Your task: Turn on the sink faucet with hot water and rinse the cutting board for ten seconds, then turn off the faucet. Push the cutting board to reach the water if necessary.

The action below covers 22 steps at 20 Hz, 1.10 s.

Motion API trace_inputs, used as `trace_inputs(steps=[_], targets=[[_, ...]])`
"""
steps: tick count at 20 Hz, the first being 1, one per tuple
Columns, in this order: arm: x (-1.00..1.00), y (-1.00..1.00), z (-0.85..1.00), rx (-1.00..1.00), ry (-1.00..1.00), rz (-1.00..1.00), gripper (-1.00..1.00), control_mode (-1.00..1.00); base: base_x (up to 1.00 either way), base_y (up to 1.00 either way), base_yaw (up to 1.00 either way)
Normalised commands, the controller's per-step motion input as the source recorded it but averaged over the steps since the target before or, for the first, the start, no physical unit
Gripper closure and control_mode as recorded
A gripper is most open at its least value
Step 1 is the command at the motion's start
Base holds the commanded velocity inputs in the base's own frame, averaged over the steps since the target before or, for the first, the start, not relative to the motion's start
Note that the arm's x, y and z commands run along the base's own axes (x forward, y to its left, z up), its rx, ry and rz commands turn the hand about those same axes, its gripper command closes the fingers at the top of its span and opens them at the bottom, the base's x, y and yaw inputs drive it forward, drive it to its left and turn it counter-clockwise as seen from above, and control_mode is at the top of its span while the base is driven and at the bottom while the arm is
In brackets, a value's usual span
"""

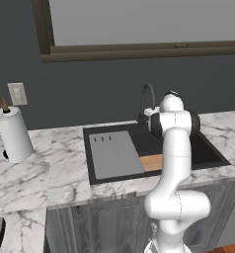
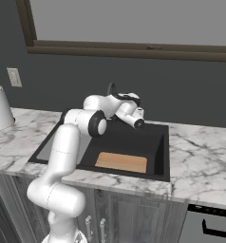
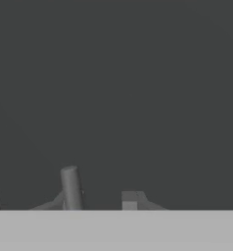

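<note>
Where the marble counter [image 1: 35, 168] is cut out, the sink [image 2: 153, 142] sits as a big black rectangular basin, matte, its long axis along the counter edge. The cutting board [image 2: 121, 162] lies flat on the sink floor at the front wall, a thin light tan wood rectangle, long axis parallel to the sink's front rim; in the left base view it peeks out as a tan strip [image 1: 150, 162] behind the arm. A grey flat panel [image 1: 114, 154] with three small slots covers the sink's left part, smooth, its right edge just beside the board. The sink faucet [image 1: 146, 101] rises at the sink's back rim, a slim dark metal gooseneck, arch curving forward toward the basin. The gripper [image 2: 136, 114] hangs over the back of the sink, near the faucet base, wrist pointing toward the wall; in the hand view a grey cylinder [image 3: 71, 188] stands upright at the bottom against dark wall. Jaw state: cannot tell, tips not clear. Well left of the sink, a white paper towel roll [image 1: 13, 133] stands upright on a wooden peg.
</note>
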Motion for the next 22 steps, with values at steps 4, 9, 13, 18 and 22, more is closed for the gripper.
trace_inputs(steps=[4, 9, 13, 18, 22], targets=[[0.00, 0.00, 0.00, 0.00, 0.00, 0.00, 1.00, -1.00, 0.00, 0.00, 0.00], [0.00, 0.00, 0.00, 0.00, 0.00, 0.00, 1.00, -1.00, 0.00, 0.00, 0.00], [0.00, 0.00, 0.00, 0.00, 0.00, 0.00, 1.00, -1.00, 0.00, 0.00, 0.00], [0.00, 0.00, 0.00, 0.00, 0.00, 0.00, 1.00, -1.00, 0.00, 0.00, 0.00], [0.00, 0.00, 0.00, 0.00, 0.00, 0.00, 1.00, -1.00, 0.00, 0.00, 0.00]])
